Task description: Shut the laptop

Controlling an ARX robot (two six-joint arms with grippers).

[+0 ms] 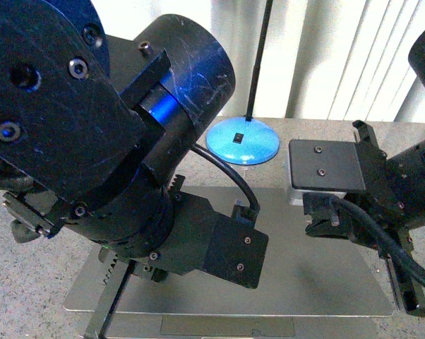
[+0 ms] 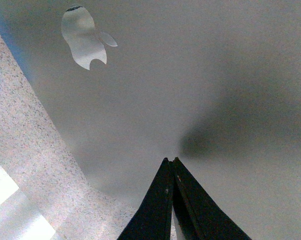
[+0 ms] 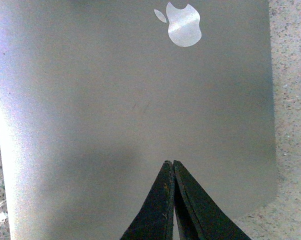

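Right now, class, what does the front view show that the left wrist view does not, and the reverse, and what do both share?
Only the front view: the blue lamp base and the right arm. Only the left wrist view: the apple logo. Both: the laptop with its grey lid, and the speckled table.

The laptop (image 1: 304, 282) lies partly open beneath left arm (image 1: 92, 141) and right arm (image 1: 403, 183)

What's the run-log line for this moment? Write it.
laptop: lid partly down, apple logo up | left end effector: shut, over lid | right end effector: shut, over lid
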